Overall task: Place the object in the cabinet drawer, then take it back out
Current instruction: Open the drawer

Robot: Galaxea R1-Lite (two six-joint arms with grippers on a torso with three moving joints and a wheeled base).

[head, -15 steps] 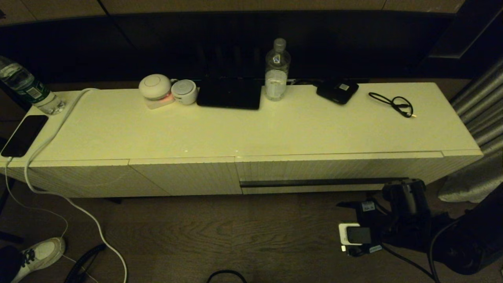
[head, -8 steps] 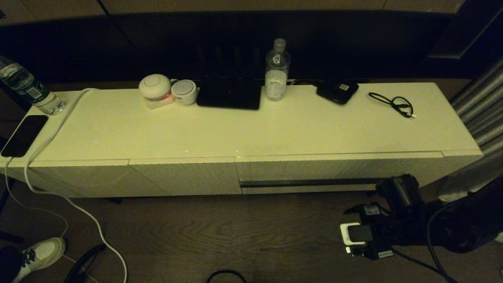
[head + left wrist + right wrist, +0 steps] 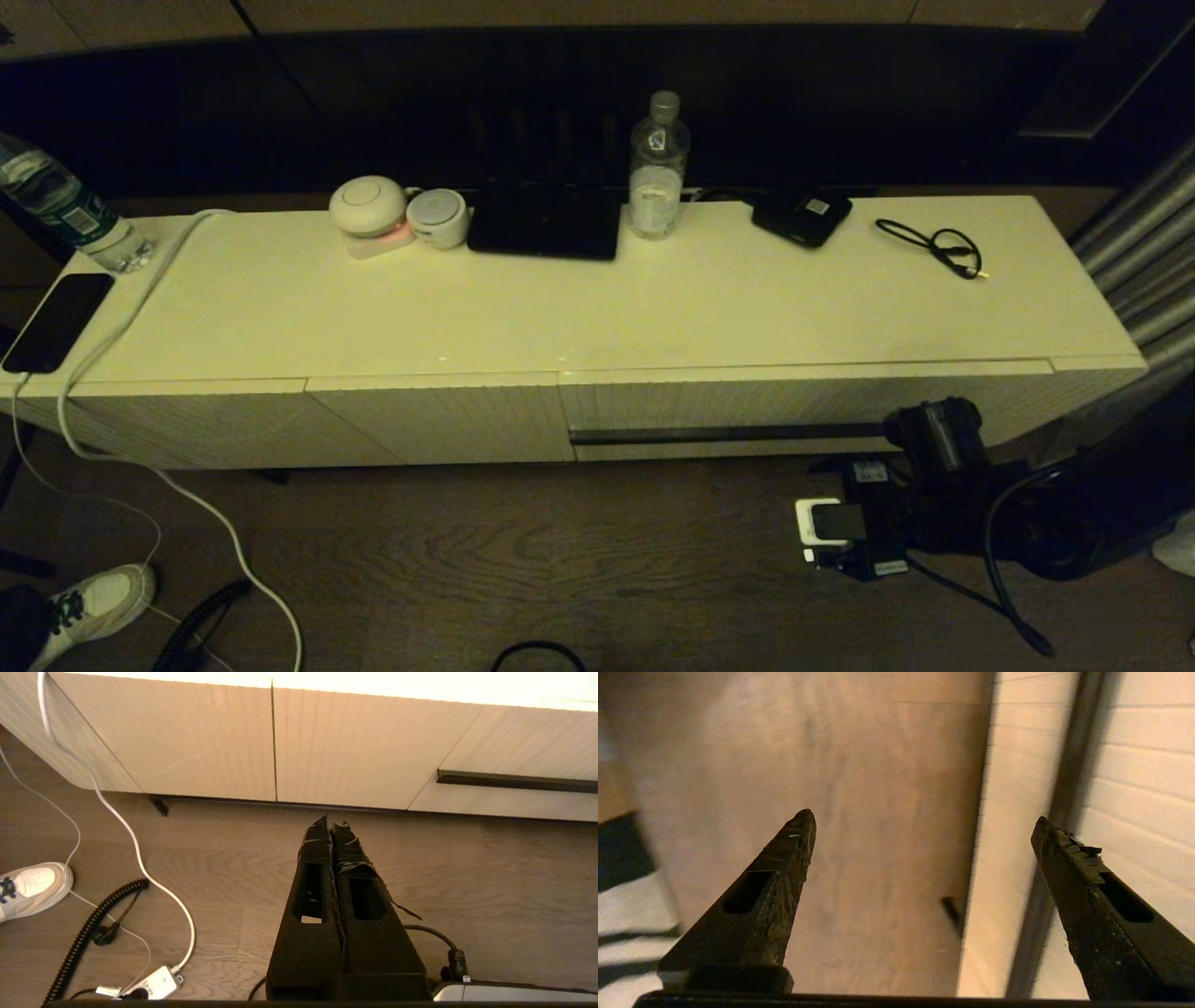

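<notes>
The cabinet drawer [image 3: 747, 403] is closed, its ribbed cream front crossed by a long dark handle strip [image 3: 728, 435]. My right gripper [image 3: 910, 439] hangs at the strip's right end, just in front of the drawer. In the right wrist view it [image 3: 922, 823] stands open and empty, and the handle strip [image 3: 1064, 812] runs close beside one fingertip [image 3: 1052, 840]. My left gripper [image 3: 331, 826] is shut and empty above the wooden floor before the cabinet; the handle strip [image 3: 514, 781] shows off to one side. The black fabric bundle is out of view.
On the cabinet top stand a water bottle [image 3: 658, 168], a flat black device with a white label [image 3: 803, 217], a thin black cable [image 3: 938, 247], a flat black slab [image 3: 544, 224] and two white round devices [image 3: 369, 207]. A phone [image 3: 56, 322] lies far left. A shoe [image 3: 93, 602] and cables are on the floor.
My right arm has shifted a little leftward and closer to the drawer front, nearing the right end of the handle strip. The drawer stays closed.
</notes>
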